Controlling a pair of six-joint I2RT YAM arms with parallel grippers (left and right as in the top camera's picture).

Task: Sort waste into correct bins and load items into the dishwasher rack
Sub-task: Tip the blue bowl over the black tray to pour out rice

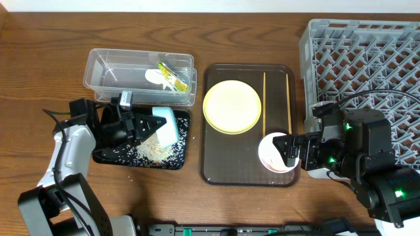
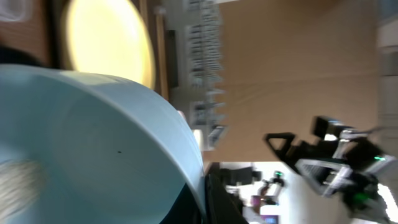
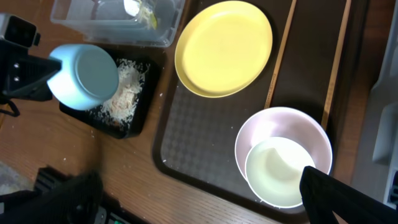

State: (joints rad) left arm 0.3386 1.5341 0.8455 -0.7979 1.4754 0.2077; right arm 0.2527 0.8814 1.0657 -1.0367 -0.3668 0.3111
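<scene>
My left gripper [image 1: 141, 124] is shut on the rim of the light blue bowl [image 1: 165, 126], holding it tipped on its side over the black tray [image 1: 105, 156], where loose rice [image 1: 154, 151] lies. The bowl fills the lower left of the left wrist view [image 2: 93, 143]. The clear tub [image 1: 98, 65] holds the snack wrapper [image 1: 174, 77] and white paper [image 1: 154, 77]. The yellow plate [image 1: 232, 106], two chopsticks [image 1: 264, 98] and the pinkish-white bowl [image 3: 283, 127] with the white cup [image 3: 280, 171] inside it sit on the brown tray. My right gripper [image 1: 290, 152] is open, one finger over the cup's edge.
The brown serving tray [image 1: 223, 164] lies mid-table. The grey dishwasher rack [image 1: 367, 59] stands at the back right, just beyond the right arm. A few rice grains lie on the table beside the black tray.
</scene>
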